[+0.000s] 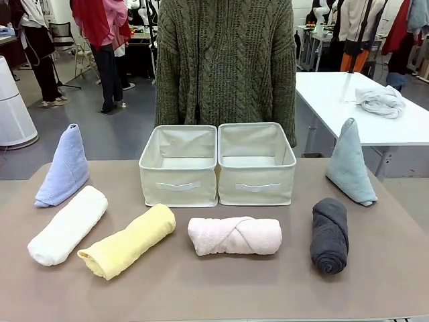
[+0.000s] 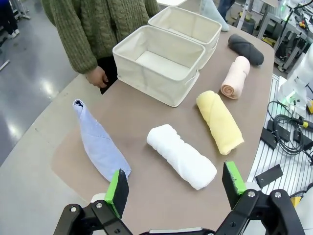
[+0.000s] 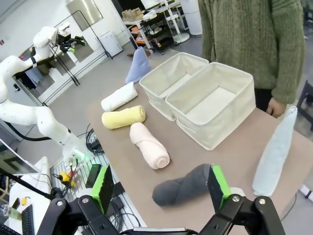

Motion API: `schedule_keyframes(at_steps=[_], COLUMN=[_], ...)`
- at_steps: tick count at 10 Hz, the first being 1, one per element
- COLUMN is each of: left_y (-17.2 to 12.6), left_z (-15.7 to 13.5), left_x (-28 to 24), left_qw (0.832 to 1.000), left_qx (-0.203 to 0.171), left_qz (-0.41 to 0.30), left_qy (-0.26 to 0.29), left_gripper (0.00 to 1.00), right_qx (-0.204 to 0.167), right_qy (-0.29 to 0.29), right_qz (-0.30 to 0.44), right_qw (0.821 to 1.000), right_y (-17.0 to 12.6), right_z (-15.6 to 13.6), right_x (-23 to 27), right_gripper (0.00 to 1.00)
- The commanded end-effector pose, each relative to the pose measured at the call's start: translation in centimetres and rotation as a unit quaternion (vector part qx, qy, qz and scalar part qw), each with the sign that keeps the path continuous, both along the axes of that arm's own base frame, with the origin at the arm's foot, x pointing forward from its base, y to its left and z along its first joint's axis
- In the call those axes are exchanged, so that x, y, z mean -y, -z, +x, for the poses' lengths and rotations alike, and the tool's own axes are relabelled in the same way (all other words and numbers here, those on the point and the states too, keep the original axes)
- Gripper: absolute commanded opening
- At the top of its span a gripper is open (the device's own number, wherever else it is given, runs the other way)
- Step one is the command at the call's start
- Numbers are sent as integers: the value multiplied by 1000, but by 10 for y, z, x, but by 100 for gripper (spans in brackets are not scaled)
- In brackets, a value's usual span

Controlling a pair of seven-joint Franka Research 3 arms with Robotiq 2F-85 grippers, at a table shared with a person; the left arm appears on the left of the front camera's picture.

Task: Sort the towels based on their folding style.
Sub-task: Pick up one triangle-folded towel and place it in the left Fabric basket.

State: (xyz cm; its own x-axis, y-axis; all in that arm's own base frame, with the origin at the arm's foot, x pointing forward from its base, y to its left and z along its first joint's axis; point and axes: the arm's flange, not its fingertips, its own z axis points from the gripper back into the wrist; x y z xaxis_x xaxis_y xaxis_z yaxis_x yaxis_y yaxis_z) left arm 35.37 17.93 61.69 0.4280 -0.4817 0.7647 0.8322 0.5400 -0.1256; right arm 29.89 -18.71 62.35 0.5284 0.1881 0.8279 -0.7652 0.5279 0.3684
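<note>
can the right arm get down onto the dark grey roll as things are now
Probably yes. The right gripper hangs open above the dark grey roll, which lies alone on the bare table, apart from the pink roll and the teal cone. Nothing stands between them.

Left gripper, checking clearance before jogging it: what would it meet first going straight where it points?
Probably the white rolled towel, lying dead ahead between the fingers of the open left gripper; the lavender-blue cone towel sits off to the side. Depth is hard to judge.
</note>
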Motion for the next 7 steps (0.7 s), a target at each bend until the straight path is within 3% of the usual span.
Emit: schedule_keyframes(at_steps=[1, 7], left_y=[-2, -2], left_z=[2, 2], left_x=[1, 1], left_qw=[1000, 1000], left_qx=[2, 2], left_qz=[-1, -1], left_qy=[2, 2], left_gripper=[100, 100], right_qx=[1, 1], right_qy=[5, 5], right_qz=[4, 4], right_qw=[1000, 1000], right_y=[1, 1], right_z=[0, 0], right_x=[5, 5], right_gripper=[100, 100])
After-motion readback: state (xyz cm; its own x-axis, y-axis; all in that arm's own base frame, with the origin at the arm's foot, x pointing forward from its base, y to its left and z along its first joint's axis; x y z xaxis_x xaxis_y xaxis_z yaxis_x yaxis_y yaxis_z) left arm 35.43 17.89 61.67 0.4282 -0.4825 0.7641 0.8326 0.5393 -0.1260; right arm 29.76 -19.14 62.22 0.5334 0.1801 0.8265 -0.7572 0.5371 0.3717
